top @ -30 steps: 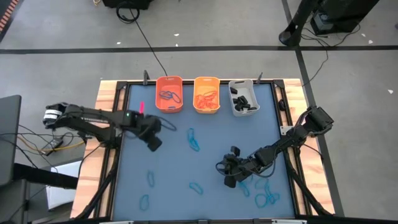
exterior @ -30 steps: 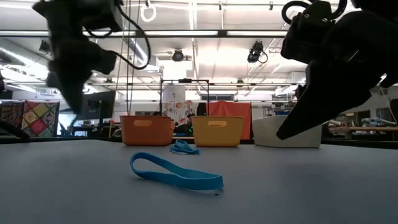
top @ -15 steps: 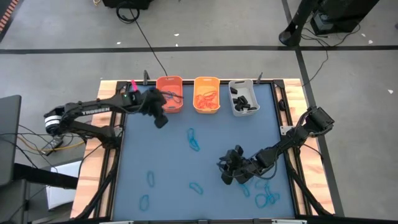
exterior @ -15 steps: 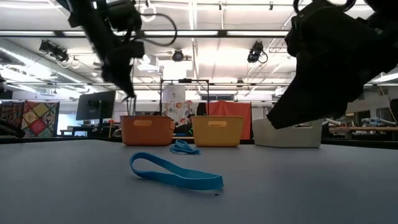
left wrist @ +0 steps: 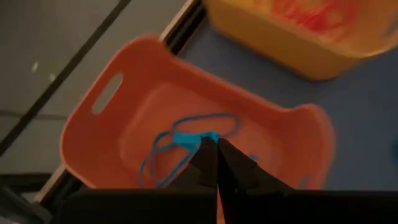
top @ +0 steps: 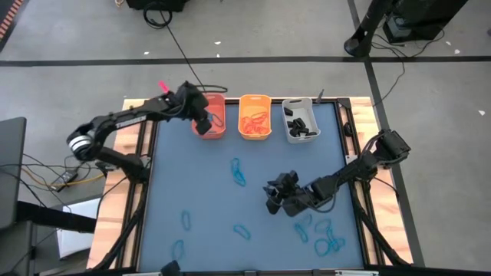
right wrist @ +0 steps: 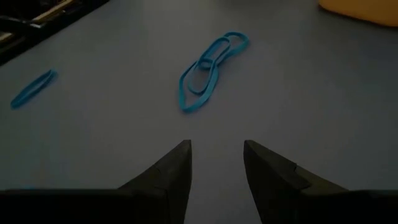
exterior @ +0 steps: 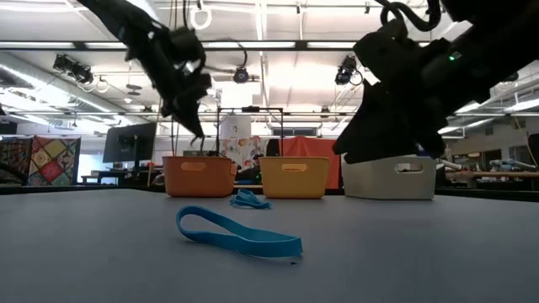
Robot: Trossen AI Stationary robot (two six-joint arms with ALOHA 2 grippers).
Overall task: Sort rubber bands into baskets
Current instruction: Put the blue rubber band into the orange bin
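Observation:
Three baskets stand in a row at the far edge: orange (top: 217, 126), yellow-orange (top: 255, 116) and grey-white (top: 301, 119). My left gripper (top: 203, 125) hangs shut above the orange basket (left wrist: 155, 118), with a bunched blue rubber band (left wrist: 186, 138) at its fingertips. Thin blue loops (left wrist: 158, 165) show on the basket floor below. My right gripper (top: 273, 201) stands open low over the table's middle right and touches nothing. Linked blue bands (right wrist: 208, 68) lie ahead of its fingers. My left gripper pinches a small bunch of blue band (left wrist: 198, 138) at the free ends of its two fingers. The fingers slant down from the table's left into the orange basket's opening. How much of the band hangs free I cannot tell against the loops below.
Blue bands lie scattered on the blue mat: one in the middle (top: 239, 172), some at the near left (top: 185, 221), one near the front (exterior: 240, 234), and a cluster at the near right (top: 326, 238). Orange bands fill the yellow-orange basket, and black ones lie in the grey-white one.
My left gripper has swung from the table's left middle toward the far edge, rising and rolling, and now hangs over the orange basket, still shut. My right gripper has rolled at the wrist and edged slightly toward the table's left, staying open.

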